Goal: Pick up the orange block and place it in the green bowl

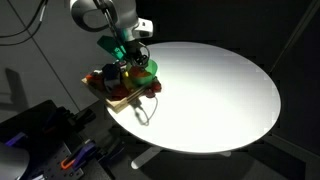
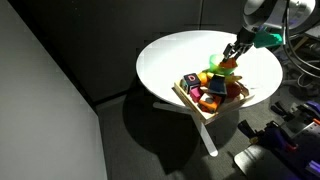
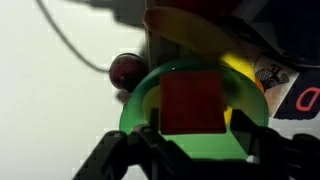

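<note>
In the wrist view we see the orange block (image 3: pixel 190 100) at the middle of the picture, ringed by the rim of the green bowl (image 3: pixel 135 105). It lies straight ahead of the claw (image 3: pixel 190 148), in the gap between the two dark fingers (image 3: pixel 112 155) that come in from the bottom edge. We cannot tell whether the fingers press on the block's sides or stand free of it, nor whether the block rests on the bowl's floor or hangs just above it. So we leave open whether the claw is holding it.

Beyond the bowl we see a small dark red ball (image 3: pixel 125 70) touching or just beside the rim, and a blurred yellow shape (image 3: pixel 200 30) behind the block. A thin cord (image 3: pixel 70 40) runs across the white bench (image 3: pixel 40 100).

In both exterior views the claw (image 1: pixel 128 55) (image 2: pixel 233 55) points down over the bowl (image 1: pixel 148 68). The bowl sits at the edge of a wooden tray (image 1: pixel 120 98) (image 2: pixel 190 100) crowded with coloured toys. The tray lies near the rim of the round bench (image 1: pixel 220 90) (image 2: pixel 170 55).
</note>
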`<control>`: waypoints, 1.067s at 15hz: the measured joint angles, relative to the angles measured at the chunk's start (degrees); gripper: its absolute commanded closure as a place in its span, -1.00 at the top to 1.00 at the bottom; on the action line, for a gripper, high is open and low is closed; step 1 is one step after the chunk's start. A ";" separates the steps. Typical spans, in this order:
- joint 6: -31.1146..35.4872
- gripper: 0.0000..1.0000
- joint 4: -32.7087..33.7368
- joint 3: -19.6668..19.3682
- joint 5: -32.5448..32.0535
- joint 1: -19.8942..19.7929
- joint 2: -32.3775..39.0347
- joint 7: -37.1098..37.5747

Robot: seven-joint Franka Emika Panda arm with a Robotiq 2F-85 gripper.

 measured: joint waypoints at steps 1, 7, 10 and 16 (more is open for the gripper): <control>0.45 1.00 0.02 0.08 -0.10 -0.01 0.43 0.07; 1.65 1.00 0.01 0.22 -0.20 -0.02 1.44 0.11; 1.64 1.00 0.00 0.30 0.91 -0.08 1.03 -0.14; -0.19 1.00 -0.65 0.61 6.30 -0.79 -3.25 -2.27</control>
